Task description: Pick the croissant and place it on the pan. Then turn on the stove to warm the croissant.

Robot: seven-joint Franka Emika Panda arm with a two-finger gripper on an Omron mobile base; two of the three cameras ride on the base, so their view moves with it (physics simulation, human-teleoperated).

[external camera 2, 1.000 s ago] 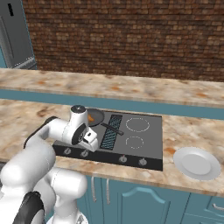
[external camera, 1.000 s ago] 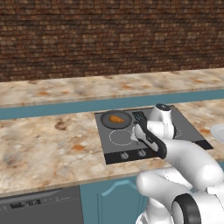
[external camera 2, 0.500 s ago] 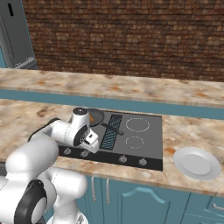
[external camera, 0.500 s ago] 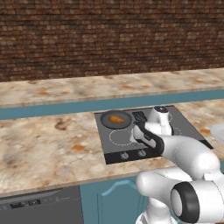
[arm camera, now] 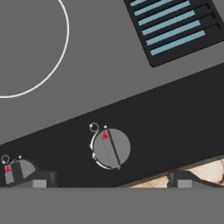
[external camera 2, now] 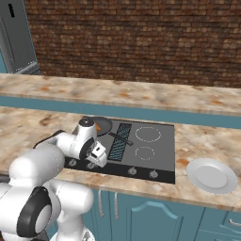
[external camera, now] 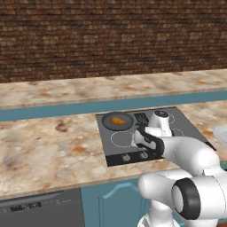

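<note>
The croissant (external camera: 118,120) is seen lying inside the pan (external camera: 116,126), which sits on the rear left burner of the stove (external camera: 128,144). The pan's thin handle is directed toward the stove's ribbed central strip (external camera 2: 119,142). The tool (arm camera: 111,179) is held open low over the stove's front edge, its two tips spread apart on either side of a round knob (arm camera: 111,148) without touching it. A second knob (arm camera: 16,169) is seen beside it. A white plate (external camera 2: 211,174) rests on the surface to the right of the stove.
</note>
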